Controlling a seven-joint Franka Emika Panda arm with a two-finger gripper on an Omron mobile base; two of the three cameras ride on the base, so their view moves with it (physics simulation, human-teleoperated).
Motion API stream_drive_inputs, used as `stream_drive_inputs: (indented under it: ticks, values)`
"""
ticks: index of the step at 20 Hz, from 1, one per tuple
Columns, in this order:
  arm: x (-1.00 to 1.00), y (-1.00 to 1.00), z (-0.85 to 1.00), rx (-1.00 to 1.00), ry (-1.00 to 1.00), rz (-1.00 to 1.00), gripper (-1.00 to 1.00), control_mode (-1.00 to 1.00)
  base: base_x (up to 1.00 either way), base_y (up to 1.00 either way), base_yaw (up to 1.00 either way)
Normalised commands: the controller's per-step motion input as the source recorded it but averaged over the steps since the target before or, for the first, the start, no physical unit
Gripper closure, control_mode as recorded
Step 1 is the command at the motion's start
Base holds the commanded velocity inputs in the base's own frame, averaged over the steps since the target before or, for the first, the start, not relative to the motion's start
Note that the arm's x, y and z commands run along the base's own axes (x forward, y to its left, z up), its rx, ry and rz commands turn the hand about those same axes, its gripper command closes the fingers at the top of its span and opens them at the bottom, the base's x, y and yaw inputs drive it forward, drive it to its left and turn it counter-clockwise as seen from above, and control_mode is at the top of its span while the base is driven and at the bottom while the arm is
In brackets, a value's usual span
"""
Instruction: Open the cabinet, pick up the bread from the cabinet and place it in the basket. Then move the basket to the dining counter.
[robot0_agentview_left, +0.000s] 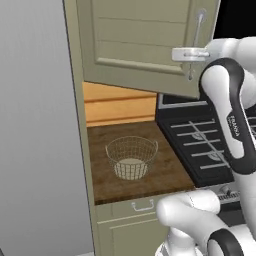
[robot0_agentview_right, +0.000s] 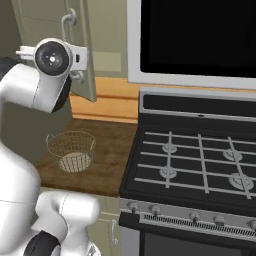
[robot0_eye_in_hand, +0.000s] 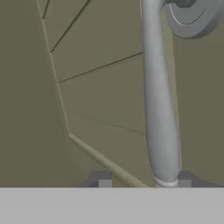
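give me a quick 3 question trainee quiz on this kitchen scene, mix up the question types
1. True or false: the basket has bread in it.
2. Multiple choice: the gripper is at A) the drawer pull, B) the cabinet door's silver handle, C) a stove knob.
3. Short answer: what stands directly to the right of the wooden worktop that bears the basket?

Key
1. False, the basket is empty.
2. B. The hand view shows the handle close in front, running down by one fingertip.
3. A black gas stove.
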Motion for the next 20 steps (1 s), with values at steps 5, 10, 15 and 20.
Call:
stream_drive_inputs:
  ticks: [5, 10, 15, 20]
  values:
    - [-1.0, 1.0, 0.11, -0.15, 0.0, -0.11, 1.0, -1.0, 0.0, 0.0, 0.0]
    - [-1.0, 1.0, 0.06, -0.14, 0.0, -0.17, 1.0, -1.0, 0.0, 0.0, 0.0]
    - [-1.0, 0.45, 0.59, -0.09, 0.05, -0.17, 1.0, -1.0, 0.0, 0.0, 0.0]
    - [-1.0, -0.82, 0.79, 0.02, 0.03, -0.05, 1.0, -1.0, 0.0, 0.0, 0.0]
